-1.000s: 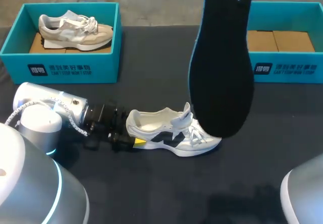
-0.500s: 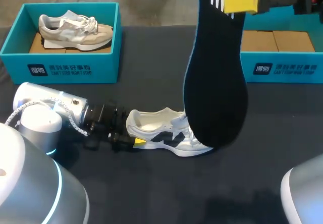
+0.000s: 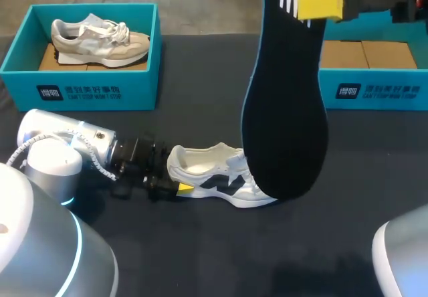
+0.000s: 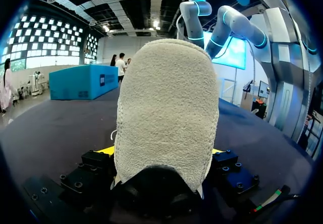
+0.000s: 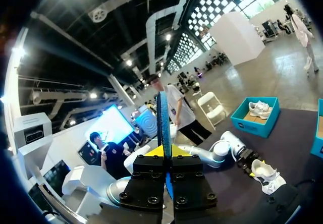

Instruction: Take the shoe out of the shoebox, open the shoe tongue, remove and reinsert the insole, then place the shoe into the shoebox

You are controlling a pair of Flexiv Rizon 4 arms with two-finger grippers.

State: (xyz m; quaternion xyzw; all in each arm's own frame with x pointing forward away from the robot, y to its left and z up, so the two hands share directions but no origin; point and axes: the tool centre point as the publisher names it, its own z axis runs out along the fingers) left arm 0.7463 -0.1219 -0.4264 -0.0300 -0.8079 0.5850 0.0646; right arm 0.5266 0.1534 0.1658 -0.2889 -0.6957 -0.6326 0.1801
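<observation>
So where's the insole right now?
In the head view the black insole hangs upright from the right gripper, right of centre, its lower end hiding the toe of the white shoe.

Head view evenly lit from above, shadows barely visible on dark table (image 3: 200, 76); wrist views darker, with glare from overhead lighting

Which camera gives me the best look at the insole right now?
Head view: the insole hangs full-face from the right gripper over the shoe. Right wrist view shows it only edge-on in that gripper; left wrist view is mostly filled by the shoe's heel.
</observation>
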